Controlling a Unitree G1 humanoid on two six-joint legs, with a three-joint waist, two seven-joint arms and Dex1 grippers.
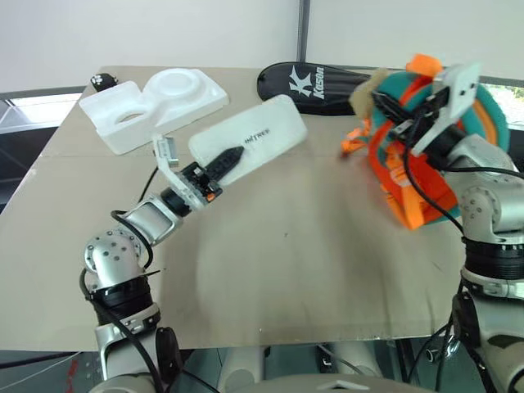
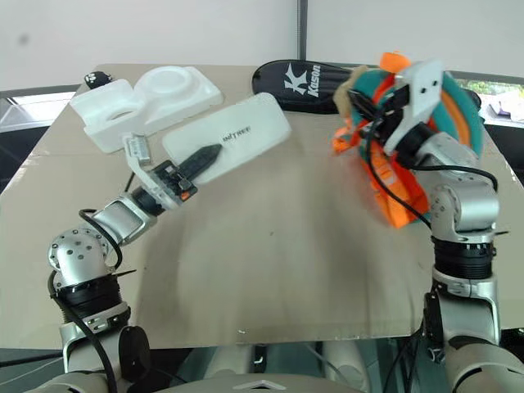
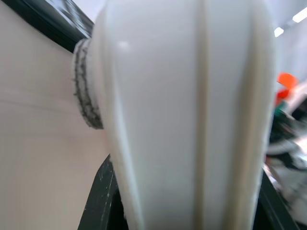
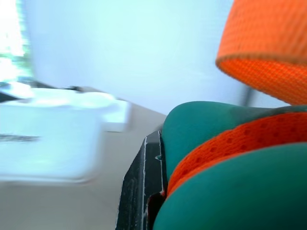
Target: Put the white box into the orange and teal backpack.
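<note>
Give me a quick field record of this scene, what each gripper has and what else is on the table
left gripper: shut on the white box, box lifted and tilted
right gripper: shut on the orange and teal backpack, raised off the table
far side of table: white foam tray, black racket case
box in backpack: not yet

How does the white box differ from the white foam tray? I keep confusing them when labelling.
The white box is thin and smooth with small dark lettering; the foam tray is thicker, with round recesses and no lettering. The box is tilted off the table in the left tool; the tray lies flat at the table's far left. Both are white.
</note>
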